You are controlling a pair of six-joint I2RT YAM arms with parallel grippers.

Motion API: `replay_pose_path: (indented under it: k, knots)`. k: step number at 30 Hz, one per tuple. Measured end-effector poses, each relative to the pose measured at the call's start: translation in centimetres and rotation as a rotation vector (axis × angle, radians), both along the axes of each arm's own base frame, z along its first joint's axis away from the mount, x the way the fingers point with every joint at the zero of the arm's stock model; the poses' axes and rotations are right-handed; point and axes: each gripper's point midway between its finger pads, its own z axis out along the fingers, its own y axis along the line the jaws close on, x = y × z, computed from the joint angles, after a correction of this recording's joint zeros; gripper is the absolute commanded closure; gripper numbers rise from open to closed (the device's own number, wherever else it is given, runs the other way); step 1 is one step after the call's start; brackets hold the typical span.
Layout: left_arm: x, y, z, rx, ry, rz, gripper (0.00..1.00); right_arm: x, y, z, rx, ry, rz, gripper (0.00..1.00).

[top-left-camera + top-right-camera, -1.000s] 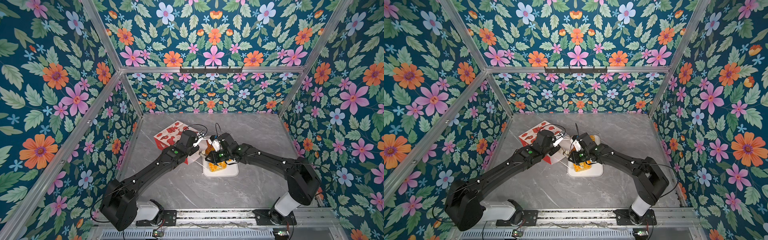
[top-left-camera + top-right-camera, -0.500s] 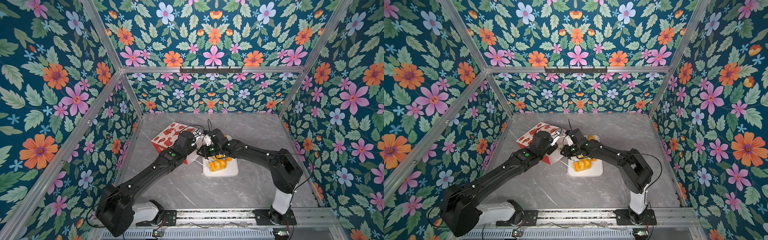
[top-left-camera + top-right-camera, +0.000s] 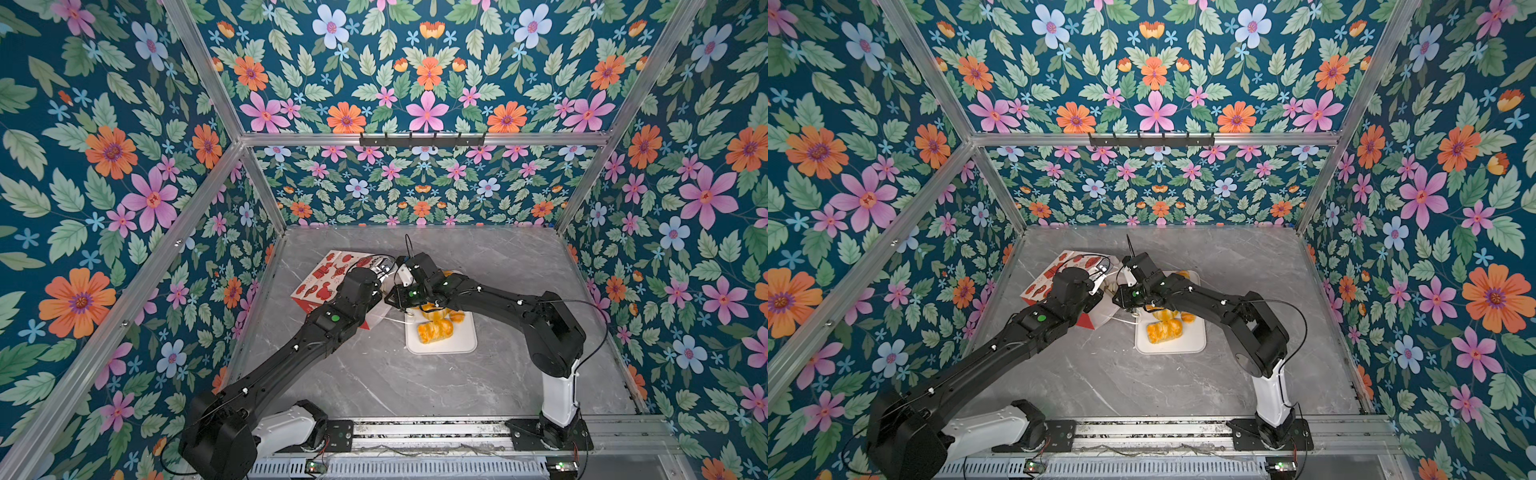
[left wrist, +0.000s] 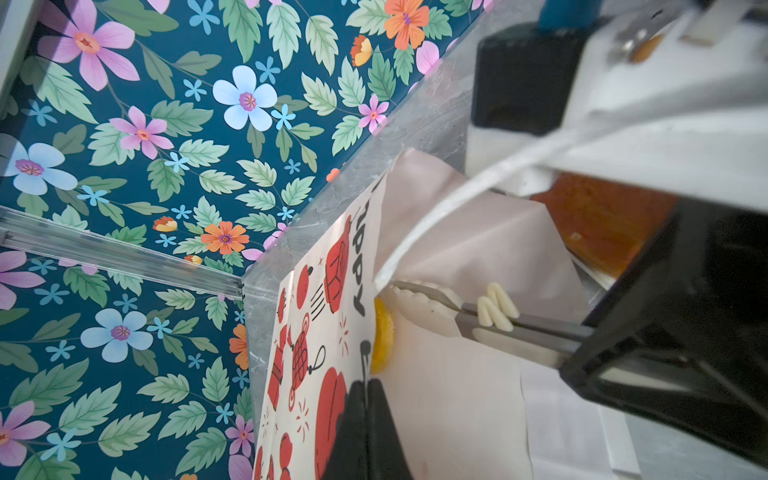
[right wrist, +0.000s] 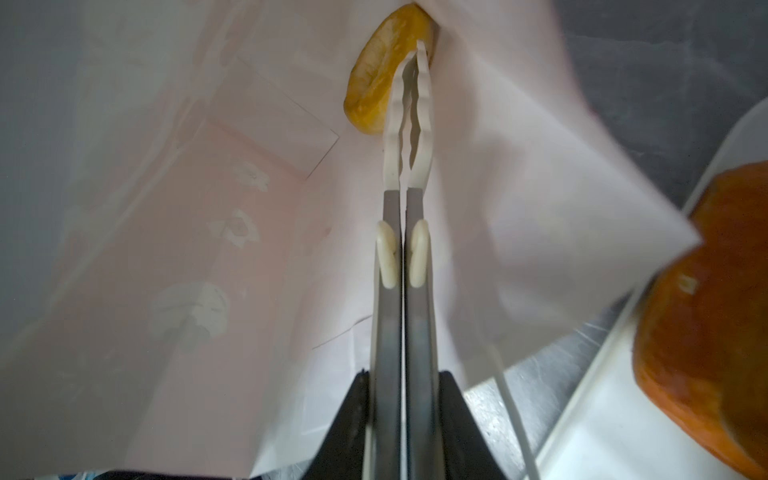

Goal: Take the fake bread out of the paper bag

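The paper bag (image 3: 328,278) (image 3: 1054,274), red and white, lies on its side at the back left of the table. My left gripper (image 4: 368,386) is shut on its rim and keeps the mouth open. My right gripper (image 5: 411,62) holds long grey tongs with white serrated tips. They reach deep into the white inside and are shut, with the tips against a yellow ring of fake bread (image 5: 374,91) (image 4: 382,332). Nothing shows between the tips. More fake bread (image 3: 434,330) (image 3: 1165,330) lies on the white tray (image 3: 461,345).
The tray (image 3: 1192,345) sits just right of the bag's mouth, with a dark orange-brown bun (image 5: 706,332) close to my right wrist. A white cord handle (image 3: 395,321) trails on the grey marble table. Floral walls close in three sides.
My right gripper has swung left from above the tray into the bag's mouth. The left gripper has kept its hold on the bag's rim.
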Motion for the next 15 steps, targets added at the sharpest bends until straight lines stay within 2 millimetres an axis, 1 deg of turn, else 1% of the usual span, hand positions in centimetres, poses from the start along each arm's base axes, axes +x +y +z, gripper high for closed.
replay_pose_path:
  k: [7, 15]
  knots:
    - [-0.6, -0.1, 0.0, -0.017, -0.009, -0.029, 1.0, -1.1, 1.3, 0.4, 0.013, 0.001, 0.037, 0.68]
    - [-0.9, -0.6, 0.0, -0.036, -0.003, -0.061, 1.0, -1.1, 1.2, -0.2, 0.0, 0.007, 0.028, 0.66]
